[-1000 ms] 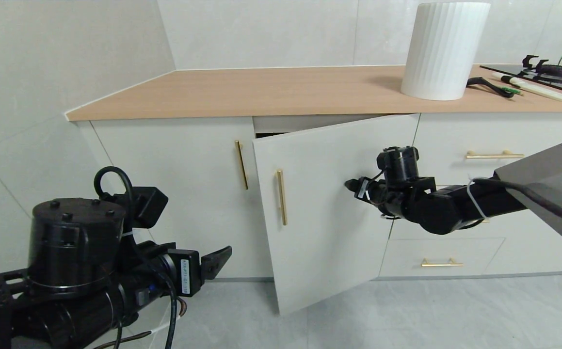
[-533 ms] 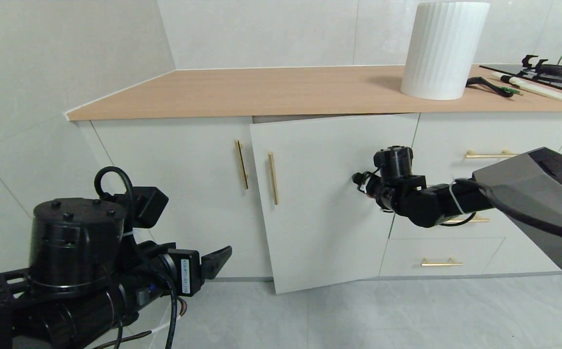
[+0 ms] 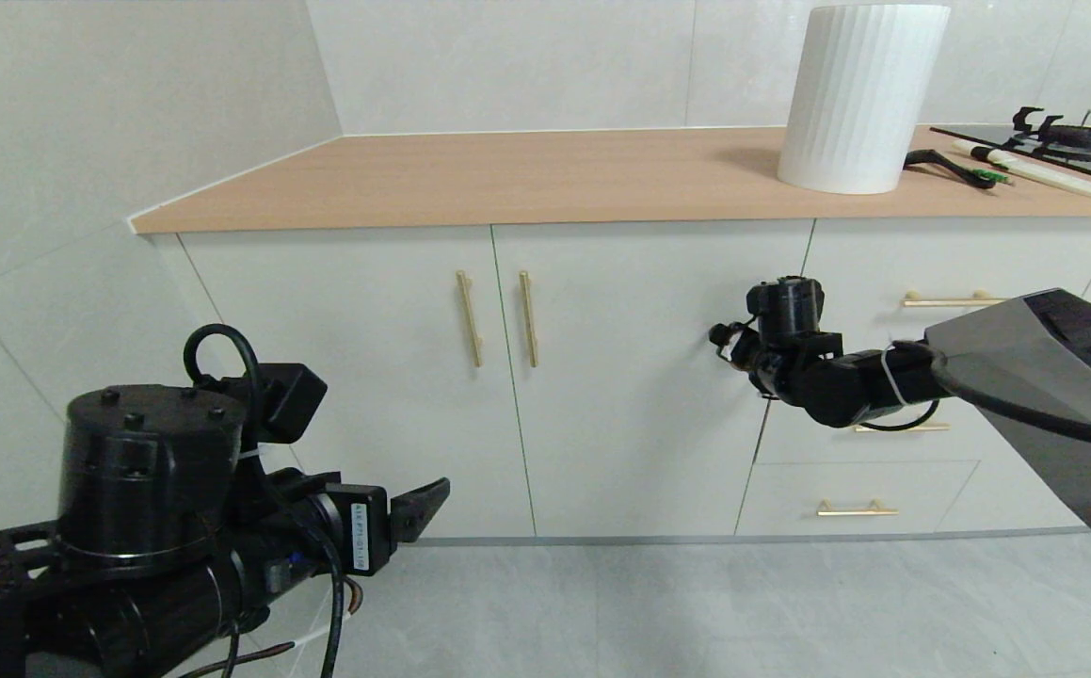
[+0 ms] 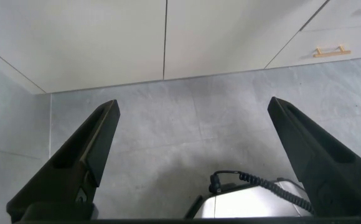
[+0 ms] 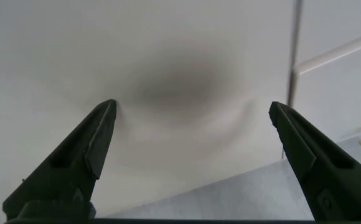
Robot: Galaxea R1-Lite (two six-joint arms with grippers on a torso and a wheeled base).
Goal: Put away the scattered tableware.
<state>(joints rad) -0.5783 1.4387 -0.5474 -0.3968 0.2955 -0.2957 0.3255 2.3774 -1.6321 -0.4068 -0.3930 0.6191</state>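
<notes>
Against closed cabinet door [image 3: 634, 414], right tool [image 3: 718, 337] spread, seemingly touching.

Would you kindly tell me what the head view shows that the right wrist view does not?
The head view adds the wooden countertop, the white ribbed container, two upright door handles and the left gripper. The right wrist view adds a close look at open fingers. Both share the right gripper, the closed cabinet door before it and the grey floor.
</notes>
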